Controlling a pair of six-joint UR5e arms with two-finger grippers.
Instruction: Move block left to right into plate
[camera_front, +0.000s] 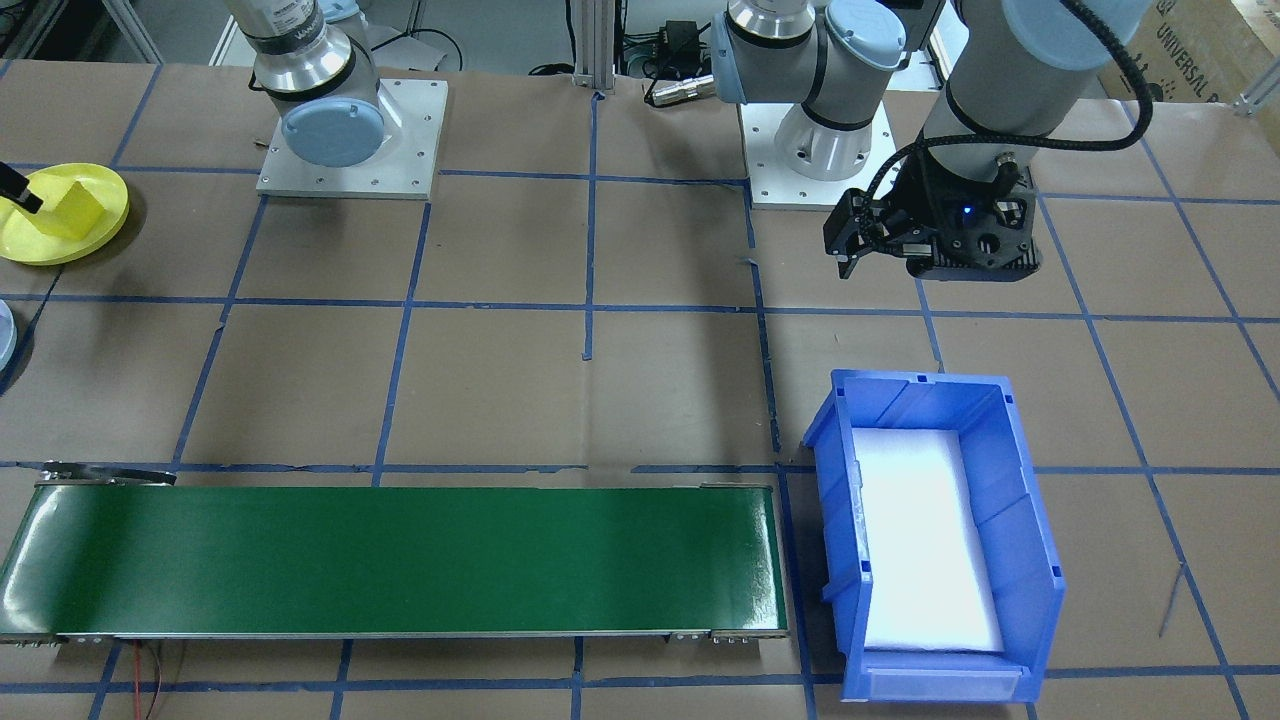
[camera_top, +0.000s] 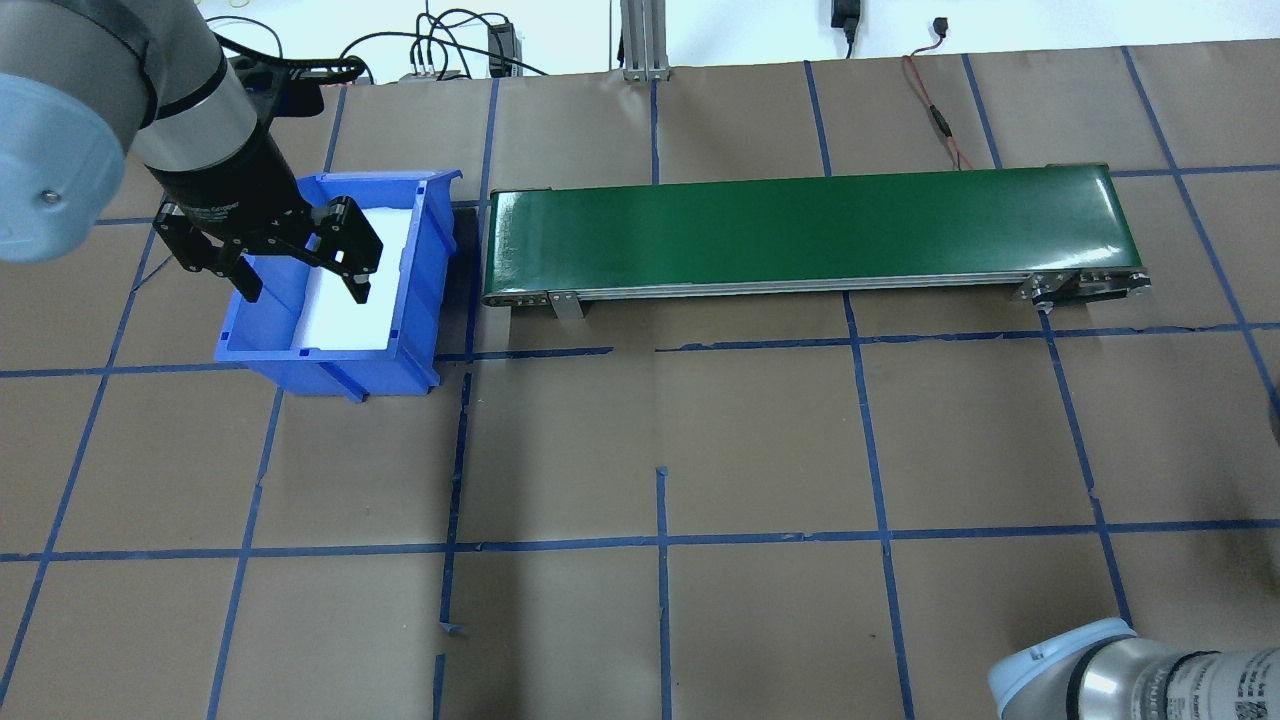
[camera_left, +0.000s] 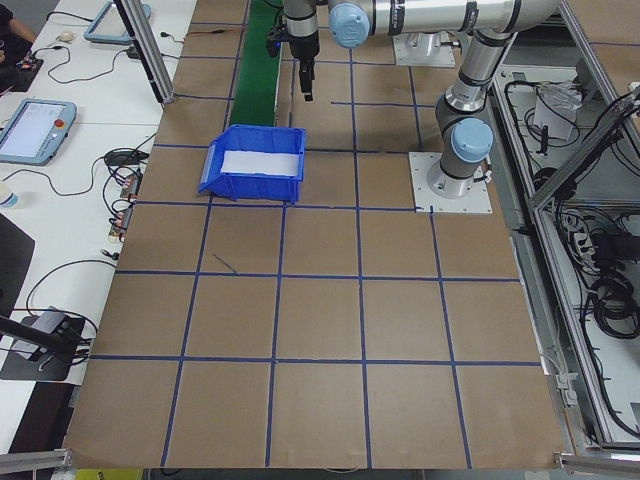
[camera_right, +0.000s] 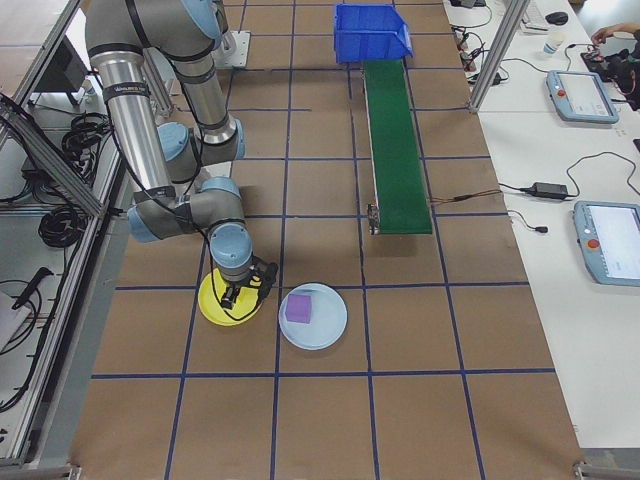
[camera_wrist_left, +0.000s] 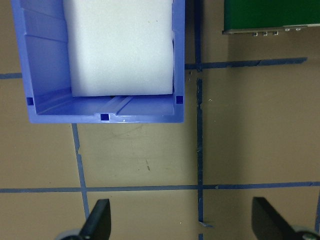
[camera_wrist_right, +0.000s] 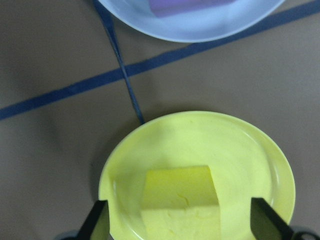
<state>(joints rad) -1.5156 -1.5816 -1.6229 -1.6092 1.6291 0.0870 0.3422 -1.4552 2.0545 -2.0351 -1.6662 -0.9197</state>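
A yellow block (camera_wrist_right: 181, 195) rests inside the pale yellow plate (camera_wrist_right: 260, 155), seen also in the front view as the block (camera_front: 75, 212) on the plate (camera_front: 25, 245) at the far left edge. My right gripper (camera_wrist_right: 182, 222) hovers straight over it, open, a finger (camera_wrist_right: 99, 220) on each side with gaps to the block. In the right side view the right gripper (camera_right: 245, 295) hangs above the plate (camera_right: 212, 312). My left gripper (camera_top: 305, 293) is open and holds nothing, above the bare table beside the blue bin (camera_top: 330, 365).
A light blue plate (camera_right: 325, 330) carrying a purple block (camera_right: 299, 307) lies beside the yellow plate. The green conveyor belt (camera_top: 800, 225) runs from the blue bin (camera_front: 1020, 540), which holds white foam, towards the plates. Brown paper with blue tape lines covers the table.
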